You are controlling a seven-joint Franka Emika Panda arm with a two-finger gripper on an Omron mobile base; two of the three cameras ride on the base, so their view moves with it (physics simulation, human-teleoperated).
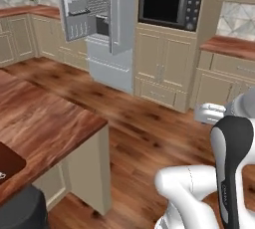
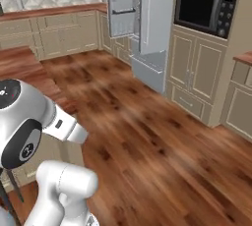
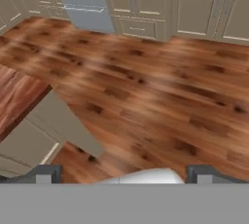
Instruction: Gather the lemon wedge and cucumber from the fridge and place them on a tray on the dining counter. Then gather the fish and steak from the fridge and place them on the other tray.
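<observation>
Wide apart stood the claw's (image 3: 124,174) two dark fingertips (image 3: 46,174) at the bottom of the hand view, released and grasping nothing, with only plank floor and a white part of the robot between them.

The fridge (image 1: 110,29) stood across the room against the far wall, a tall pale grey unit with a smooth matte face. One upper door (image 1: 74,6) hung swung out, showing white shelf racks on its inner side; the other upper door stood ajar, carrying a long vertical bar handle, and flat drawer fronts lay below. The right base view showed it (image 2: 147,23) from the other side, the door likewise swung out.

The dining counter (image 1: 40,118) lay near the robot at the left, its top a glossy reddish-brown wood with dark streaked grain, its sides plain beige panels. A flat dark brown tray (image 1: 7,166) rested on that top at the picture's left edge, its corner rounded.

Beside the fridge, a black microwave (image 1: 169,6) sat built into beige panelled cabinets (image 1: 162,66). The floor (image 2: 162,141) was warm, shiny wood planking with dark knots.
</observation>
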